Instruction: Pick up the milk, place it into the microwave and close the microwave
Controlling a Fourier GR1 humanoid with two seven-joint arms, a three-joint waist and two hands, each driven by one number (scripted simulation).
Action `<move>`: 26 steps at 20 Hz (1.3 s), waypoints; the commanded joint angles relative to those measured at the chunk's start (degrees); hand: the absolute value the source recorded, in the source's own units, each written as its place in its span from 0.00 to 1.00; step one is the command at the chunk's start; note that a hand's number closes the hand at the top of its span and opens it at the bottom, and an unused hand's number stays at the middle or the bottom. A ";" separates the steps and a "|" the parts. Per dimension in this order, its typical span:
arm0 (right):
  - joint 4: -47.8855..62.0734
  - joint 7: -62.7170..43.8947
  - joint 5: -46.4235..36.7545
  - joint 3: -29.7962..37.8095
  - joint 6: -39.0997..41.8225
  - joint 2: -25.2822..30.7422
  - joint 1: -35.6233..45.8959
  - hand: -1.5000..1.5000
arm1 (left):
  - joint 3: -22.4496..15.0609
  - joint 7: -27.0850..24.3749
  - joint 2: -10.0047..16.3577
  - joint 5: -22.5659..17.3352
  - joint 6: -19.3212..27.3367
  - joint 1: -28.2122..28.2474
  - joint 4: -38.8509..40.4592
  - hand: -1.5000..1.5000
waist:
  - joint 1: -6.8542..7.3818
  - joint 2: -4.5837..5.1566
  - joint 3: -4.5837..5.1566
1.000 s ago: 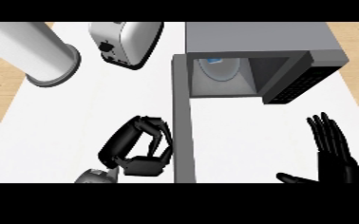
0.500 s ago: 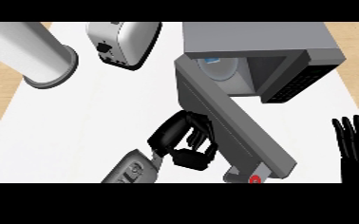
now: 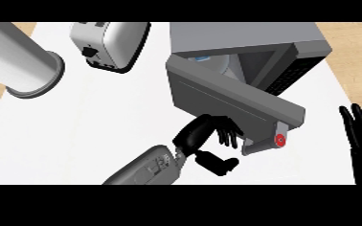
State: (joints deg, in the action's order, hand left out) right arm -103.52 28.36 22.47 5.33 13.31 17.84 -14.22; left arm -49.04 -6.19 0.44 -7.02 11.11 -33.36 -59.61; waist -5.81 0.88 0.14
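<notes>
The grey microwave (image 3: 247,36) stands at the back right. Its door (image 3: 226,93) is swung partway across the opening. Through the gap that is left, the white and blue milk (image 3: 225,67) shows inside the cavity. My left hand (image 3: 201,134) is low against the door's outer face, fingers (image 3: 228,133) touching it near the handle (image 3: 265,144) with its red button, thumb (image 3: 219,164) spread below. It holds nothing. My right hand (image 3: 351,131) rests open at the right edge, fingers up.
A silver toaster (image 3: 109,43) lies at the back, left of the microwave. A large grey cylinder (image 3: 28,69) stands at the far left. The white counter (image 3: 106,124) stretches in front of them; its wooden edge shows at the far right.
The microwave door has swung further toward the opening. My left hand has followed it rightward and away from me. The right hand has stayed at the right edge.
</notes>
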 commanded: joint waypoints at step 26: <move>-10.34 -10.90 10.07 -1.77 7.78 8.70 9.67 0.00 | 3.76 -9.35 -0.40 -26.98 12.58 -27.24 13.09 1.00 | -15.54 3.56 -0.06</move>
State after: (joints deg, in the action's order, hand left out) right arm -113.11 18.62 31.64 3.57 20.35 25.40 -5.16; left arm -45.93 -14.65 1.10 -32.69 23.09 -56.37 -47.73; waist -19.48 4.28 0.12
